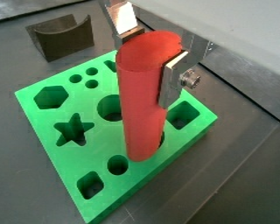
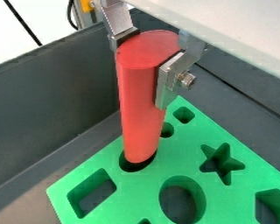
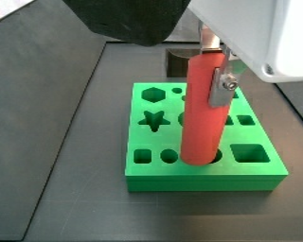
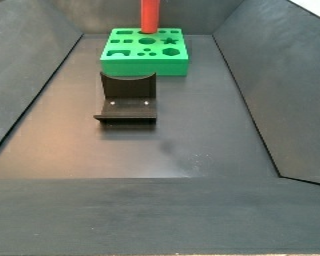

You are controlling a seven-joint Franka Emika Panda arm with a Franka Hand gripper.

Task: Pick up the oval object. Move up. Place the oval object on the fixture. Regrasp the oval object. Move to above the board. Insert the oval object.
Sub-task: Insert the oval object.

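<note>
Seen from a side view, nearest is the fixture [image 4: 127, 103], empty on the dark counter [image 4: 176, 150]. Beyond it lies the board [image 4: 147, 52]. Above the board, the end effector [image 1: 149, 52] is clamped on the upper part of the peg [image 1: 143, 92], which stands upright with its lower end in or at the mouth of a hole. The peg looks stiff, smooth and probably slippery; a grip across its flatter sides near the top seems safest.
</note>
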